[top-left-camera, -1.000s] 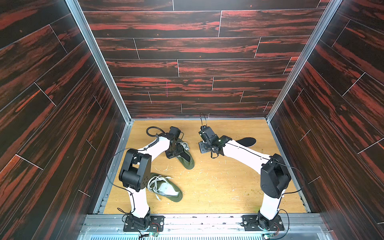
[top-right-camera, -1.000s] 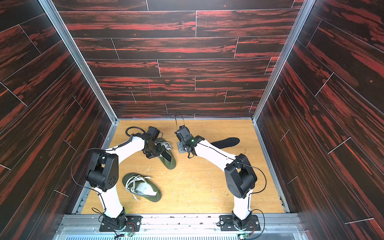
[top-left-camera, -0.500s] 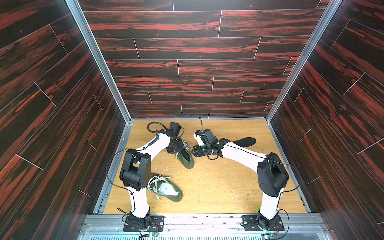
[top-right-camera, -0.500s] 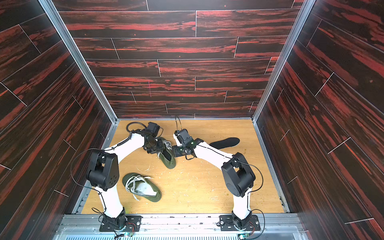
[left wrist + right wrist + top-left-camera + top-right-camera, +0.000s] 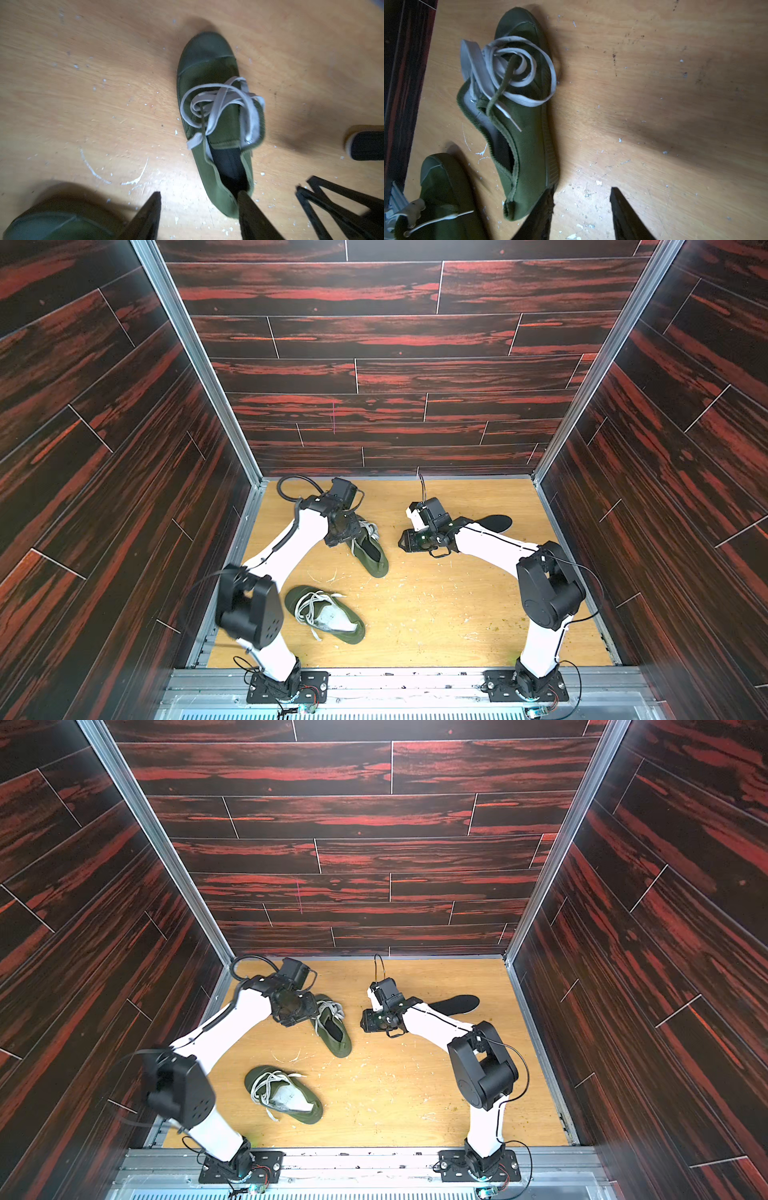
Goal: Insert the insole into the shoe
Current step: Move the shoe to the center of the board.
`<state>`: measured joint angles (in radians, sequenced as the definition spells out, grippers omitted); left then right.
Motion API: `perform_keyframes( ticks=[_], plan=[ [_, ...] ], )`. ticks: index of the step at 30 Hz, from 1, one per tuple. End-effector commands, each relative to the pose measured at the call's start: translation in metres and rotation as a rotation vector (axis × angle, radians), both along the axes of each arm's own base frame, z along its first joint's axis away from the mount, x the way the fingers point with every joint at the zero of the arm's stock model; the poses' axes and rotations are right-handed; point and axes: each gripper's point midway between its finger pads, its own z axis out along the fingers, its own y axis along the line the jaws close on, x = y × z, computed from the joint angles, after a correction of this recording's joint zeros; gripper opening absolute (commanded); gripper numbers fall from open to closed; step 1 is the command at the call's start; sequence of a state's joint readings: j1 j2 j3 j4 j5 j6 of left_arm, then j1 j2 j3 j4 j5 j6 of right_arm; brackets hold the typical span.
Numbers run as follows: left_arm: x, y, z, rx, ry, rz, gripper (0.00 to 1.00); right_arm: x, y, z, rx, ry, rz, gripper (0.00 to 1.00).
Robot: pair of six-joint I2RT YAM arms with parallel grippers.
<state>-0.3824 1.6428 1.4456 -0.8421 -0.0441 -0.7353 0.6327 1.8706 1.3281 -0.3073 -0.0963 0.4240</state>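
A green canvas shoe (image 5: 376, 560) (image 5: 338, 1042) with loose grey laces lies left of centre on the floor, and its opening looks dark inside (image 5: 228, 164). My left gripper (image 5: 345, 533) (image 5: 199, 197) hangs over it, open and holding nothing. One of its fingers (image 5: 247, 209) overlaps the heel rim. My right gripper (image 5: 404, 541) (image 5: 581, 190) stands open just right of the shoe (image 5: 529, 135), with bare floor between its fingers. A black insole (image 5: 494, 522) (image 5: 455, 1004) lies flat at the back right, partly behind the right arm.
A second green shoe (image 5: 328, 614) (image 5: 286, 1096) (image 5: 440, 182) with a pale inside lies nearer the front left, beside the left arm's elbow. Dark wood walls (image 5: 124, 489) close in the scuffed wooden floor (image 5: 436, 614) on three sides, and a metal rail (image 5: 415, 676) runs along the front.
My left gripper has opened from shut at the shoe and its wrist has drawn back a little. My right gripper has come down, opening a bit wider. The shoe has barely shifted.
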Motion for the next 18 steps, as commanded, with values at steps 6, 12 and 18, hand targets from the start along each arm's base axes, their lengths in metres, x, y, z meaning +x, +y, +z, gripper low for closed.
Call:
perform_keyframes(
  ticks=[6, 12, 18],
  plan=[
    [-0.022, -0.029, -0.043, -0.003, 0.053, 0.112, 0.61, 0.000, -0.002, 0.025, 0.066, -0.049, 0.019, 0.48],
    [-0.002, -0.050, -0.063, -0.021, 0.005, 0.133, 0.61, -0.004, -0.007, 0.028, 0.073, -0.058, 0.027, 0.48],
    [-0.001, -0.034, -0.089, 0.091, 0.046, 0.195, 0.58, -0.009, -0.014, 0.025, 0.077, -0.053, 0.025, 0.48]
  ],
)
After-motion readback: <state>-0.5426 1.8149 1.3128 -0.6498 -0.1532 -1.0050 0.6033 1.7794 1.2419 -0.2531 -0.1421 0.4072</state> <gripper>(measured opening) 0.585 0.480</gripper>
